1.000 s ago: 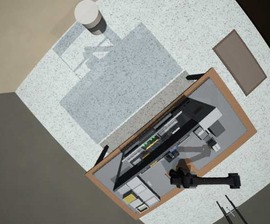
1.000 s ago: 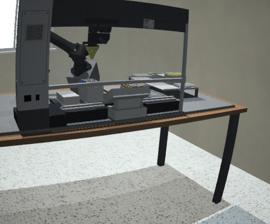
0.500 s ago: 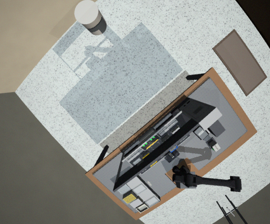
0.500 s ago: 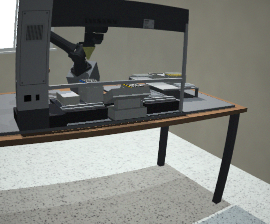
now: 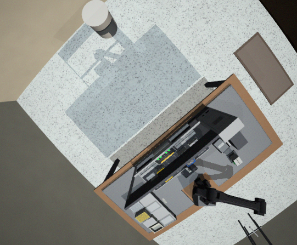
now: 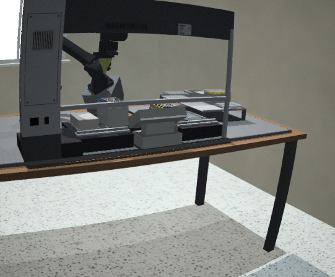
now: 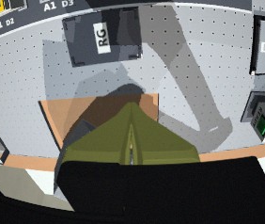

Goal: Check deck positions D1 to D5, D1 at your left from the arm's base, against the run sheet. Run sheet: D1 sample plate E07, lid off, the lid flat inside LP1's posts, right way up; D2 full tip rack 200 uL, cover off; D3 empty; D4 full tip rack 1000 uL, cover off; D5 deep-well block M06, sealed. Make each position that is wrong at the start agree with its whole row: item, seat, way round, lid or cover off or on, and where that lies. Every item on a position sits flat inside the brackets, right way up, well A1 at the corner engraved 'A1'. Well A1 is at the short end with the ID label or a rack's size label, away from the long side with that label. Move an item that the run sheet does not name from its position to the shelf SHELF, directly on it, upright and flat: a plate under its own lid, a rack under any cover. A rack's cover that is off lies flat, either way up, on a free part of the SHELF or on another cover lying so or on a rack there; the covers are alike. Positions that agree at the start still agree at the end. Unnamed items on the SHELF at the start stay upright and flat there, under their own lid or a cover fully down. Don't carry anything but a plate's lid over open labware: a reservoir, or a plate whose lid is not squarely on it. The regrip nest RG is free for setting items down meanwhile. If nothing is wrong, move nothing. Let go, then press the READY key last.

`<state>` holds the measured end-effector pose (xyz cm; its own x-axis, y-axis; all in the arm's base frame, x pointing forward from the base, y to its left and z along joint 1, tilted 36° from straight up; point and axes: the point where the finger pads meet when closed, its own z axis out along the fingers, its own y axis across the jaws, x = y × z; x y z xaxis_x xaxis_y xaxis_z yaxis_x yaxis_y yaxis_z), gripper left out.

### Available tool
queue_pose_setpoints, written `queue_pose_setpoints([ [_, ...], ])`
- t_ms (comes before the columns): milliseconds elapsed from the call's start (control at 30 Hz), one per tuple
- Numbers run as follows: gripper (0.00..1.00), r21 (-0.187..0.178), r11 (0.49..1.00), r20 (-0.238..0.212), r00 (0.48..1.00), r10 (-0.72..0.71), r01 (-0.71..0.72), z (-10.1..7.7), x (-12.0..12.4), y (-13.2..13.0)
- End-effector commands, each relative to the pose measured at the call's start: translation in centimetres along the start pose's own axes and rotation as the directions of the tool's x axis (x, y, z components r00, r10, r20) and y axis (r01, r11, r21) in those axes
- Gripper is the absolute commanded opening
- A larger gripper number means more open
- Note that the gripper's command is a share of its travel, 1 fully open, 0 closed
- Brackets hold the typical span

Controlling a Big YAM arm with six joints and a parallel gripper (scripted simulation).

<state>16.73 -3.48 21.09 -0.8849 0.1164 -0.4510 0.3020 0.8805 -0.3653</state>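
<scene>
My gripper point(image 6: 104, 73) point(image 7: 131, 109) is shut and empty, pointing down above the bench between the regrip nest and the arm's base. The regrip nest RG point(image 7: 83, 47) is bare. A tip rack with a yellow edge point(image 7: 4, 6) shows at D2, at the top left of the wrist view. A blue-edged tip rack point(image 6: 111, 100) point(image 5: 191, 163) stands at the right part of the deck. A pale block point(image 6: 85, 121) sits further along the deck. The green READY key point(image 7: 262, 125) is at right. The lid park point(image 7: 263, 58) is cut off at the right edge; no lid shows on it.
The dark gantry beam point(image 6: 150, 19) point(image 5: 174, 169) crosses over the deck and hides much of it. The shelf side holds several items, including a yellow rack point(image 5: 142, 216) point(image 6: 215, 92) and a dark-centred item point(image 5: 156, 227). A grey tower point(image 6: 43, 74) stands at one end.
</scene>
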Motion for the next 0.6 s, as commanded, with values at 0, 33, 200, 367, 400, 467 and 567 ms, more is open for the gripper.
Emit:
queue_pose_setpoints([
  [0,0.00,-0.023,0.996,0.059,0.994,0.092,-0.091,-2.1,-2.1,-2.3],
  [33,0.00,-0.022,0.994,0.061,0.992,0.111,-0.110,-2.1,-2.1,-2.8],
  [200,0.00,-0.016,0.978,0.071,0.976,0.207,-0.206,-2.3,-2.3,-5.6],
  [367,0.00,-0.009,0.966,0.070,0.964,0.257,-0.257,-2.3,-2.4,-7.2],
  [400,0.00,-0.009,0.960,0.080,0.957,0.279,-0.279,-2.5,-2.4,-7.9],
  [467,0.00,-0.006,0.949,0.086,0.946,0.314,-0.314,-2.7,-2.5,-9.0],
  [567,0.00,0.002,0.932,0.084,0.929,0.362,-0.363,-2.7,-2.6,-10.5],
])
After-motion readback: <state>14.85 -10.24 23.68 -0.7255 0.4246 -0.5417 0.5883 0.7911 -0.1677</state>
